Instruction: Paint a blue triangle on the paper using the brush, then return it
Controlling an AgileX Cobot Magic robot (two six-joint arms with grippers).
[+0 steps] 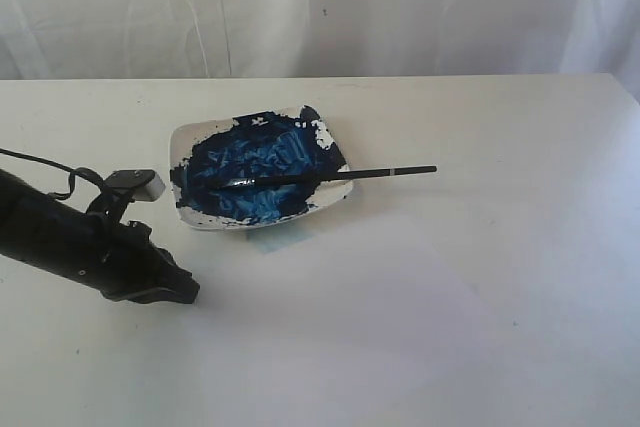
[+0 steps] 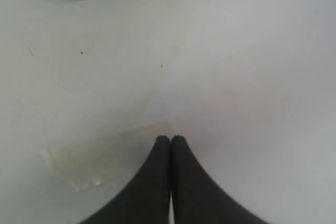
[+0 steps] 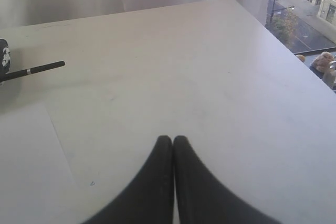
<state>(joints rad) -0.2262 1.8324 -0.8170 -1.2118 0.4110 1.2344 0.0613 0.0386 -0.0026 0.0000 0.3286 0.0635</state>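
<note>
The brush [image 1: 330,176] lies across the white dish [image 1: 185,142], its tip in the dark-blue paint and its handle sticking out to the right over the table. The handle end [image 3: 37,68] also shows in the right wrist view. The paper [image 1: 400,317] lies flat in front of the dish, and no blue triangle shows on it. My left gripper [image 1: 185,292] rests low at the front left, shut and empty; its tips [image 2: 171,138] sit at the paper's edge [image 2: 252,77]. My right gripper [image 3: 173,138] is shut and empty over bare table, out of the exterior view.
A strip of clear tape [image 2: 100,156] holds down the paper's corner beside the left fingers. A pale-blue patch [image 1: 275,239] sits just in front of the dish. The table's right edge [image 3: 294,56] drops off to a window. A white curtain [image 1: 320,7] hangs behind.
</note>
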